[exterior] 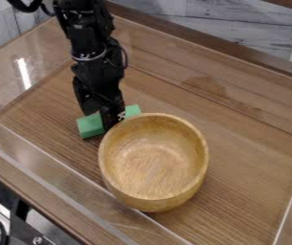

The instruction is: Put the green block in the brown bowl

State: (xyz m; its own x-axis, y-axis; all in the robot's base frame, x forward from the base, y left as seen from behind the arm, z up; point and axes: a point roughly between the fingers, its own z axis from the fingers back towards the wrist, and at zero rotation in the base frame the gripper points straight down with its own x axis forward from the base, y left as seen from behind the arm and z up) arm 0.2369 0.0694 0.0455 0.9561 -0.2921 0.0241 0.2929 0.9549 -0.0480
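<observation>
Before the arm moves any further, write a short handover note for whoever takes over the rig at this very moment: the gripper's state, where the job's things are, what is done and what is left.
Gripper: the black robot gripper is open, low over the block, holding nothing.
Things: the flat bright-green rectangular block lies on the brown wooden table, partly hidden by the gripper. The round light-brown wooden bowl is right next to it, with no block inside.
Done: gripper placed at the block; no grasp yet.
Left: close on the block, lift it over the bowl's rim, release it inside.
</observation>
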